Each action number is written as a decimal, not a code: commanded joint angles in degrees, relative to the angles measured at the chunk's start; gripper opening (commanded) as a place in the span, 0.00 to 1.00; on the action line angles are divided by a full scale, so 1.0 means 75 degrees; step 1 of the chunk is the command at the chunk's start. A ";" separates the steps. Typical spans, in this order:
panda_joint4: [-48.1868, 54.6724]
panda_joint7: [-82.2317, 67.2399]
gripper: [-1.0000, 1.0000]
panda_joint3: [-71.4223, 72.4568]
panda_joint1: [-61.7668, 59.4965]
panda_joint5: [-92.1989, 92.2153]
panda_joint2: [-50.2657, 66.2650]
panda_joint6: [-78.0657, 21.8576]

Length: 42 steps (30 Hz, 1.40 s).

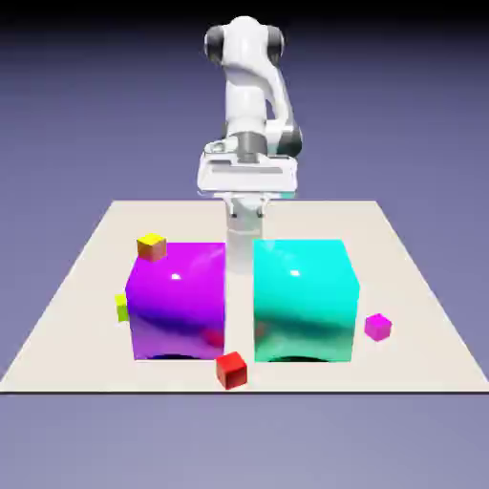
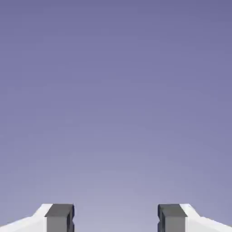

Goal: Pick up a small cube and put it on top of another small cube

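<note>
The small red cube sits angled, no side visibly longer.

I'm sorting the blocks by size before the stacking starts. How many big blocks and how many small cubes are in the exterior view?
Big blocks (purple, cyan): 2
Small cubes (orange-yellow, yellow-green, red, magenta): 4
Total: 6

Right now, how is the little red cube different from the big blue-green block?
The red cube is tiny; the blue-green block is huge. The cube has flat sides and sharp edges; the block's top edge looks rounded. Both are shiny and sit on the table.
</note>
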 commanded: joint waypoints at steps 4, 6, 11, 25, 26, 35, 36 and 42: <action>0.1072 -0.0142 0.50 0.0090 -0.0001 -0.0281 0.1108 -0.1232; 0.1607 -0.0212 0.50 0.0136 -0.0002 -0.0421 0.1662 -0.1847; 0.2946 -0.0390 0.50 0.0249 -0.0004 -0.0772 0.3046 -0.3386; 0.6695 -0.0885 0.50 0.0565 -0.0008 -0.1755 0.6922 -0.7695; 0.6963 -0.0921 0.50 0.0588 -0.0009 -0.1825 0.7199 -0.8003; 0.9373 -0.1239 0.50 0.0791 -0.0012 -0.2457 0.9691 -1.0773; 0.9641 -0.1275 0.50 0.0814 -0.0012 -0.2527 0.9967 -1.1080; 1.0719 -0.1417 0.50 0.0905 -0.0013 -0.2810 1.1082 -1.2320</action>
